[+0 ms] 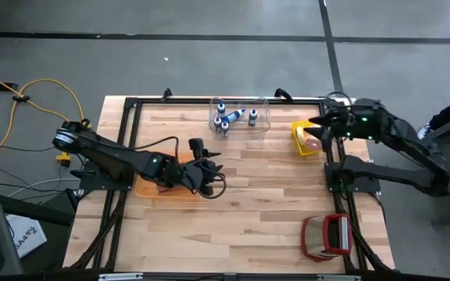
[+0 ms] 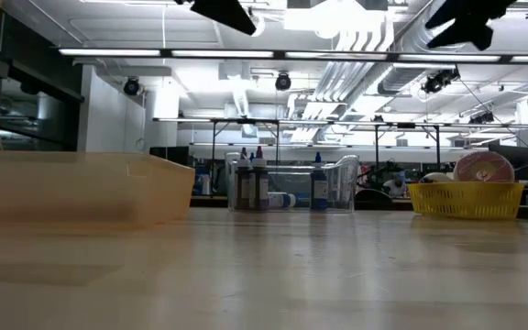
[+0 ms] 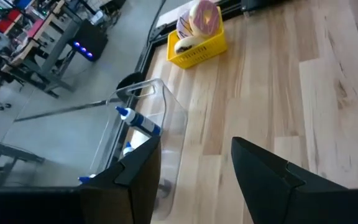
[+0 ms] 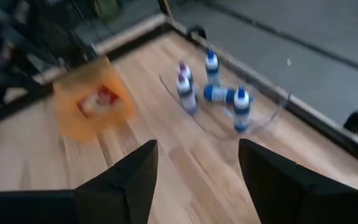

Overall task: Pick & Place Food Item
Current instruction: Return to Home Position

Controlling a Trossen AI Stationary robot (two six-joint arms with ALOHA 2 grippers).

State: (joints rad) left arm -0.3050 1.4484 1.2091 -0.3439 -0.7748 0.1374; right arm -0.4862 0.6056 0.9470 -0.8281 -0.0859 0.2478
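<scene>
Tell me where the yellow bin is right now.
In the high view the yellow bin sits near the table's far right edge, just right of the clear bottle tray.

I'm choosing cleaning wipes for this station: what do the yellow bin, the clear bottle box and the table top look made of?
Yellow bin: probably moulded plastic, matte; its walls show a perforated lattice.
Clear box: seemingly acrylic or similar plastic, glossy; the bottles show through its walls.
Table top: wood, smooth finish; joined planks with grain.

I see the bottle box (image 1: 261, 107) at twelve o'clock on the worktop (image 1: 264, 204), the bin (image 1: 298, 134) with donuts (image 1: 312, 141) at two.
</scene>
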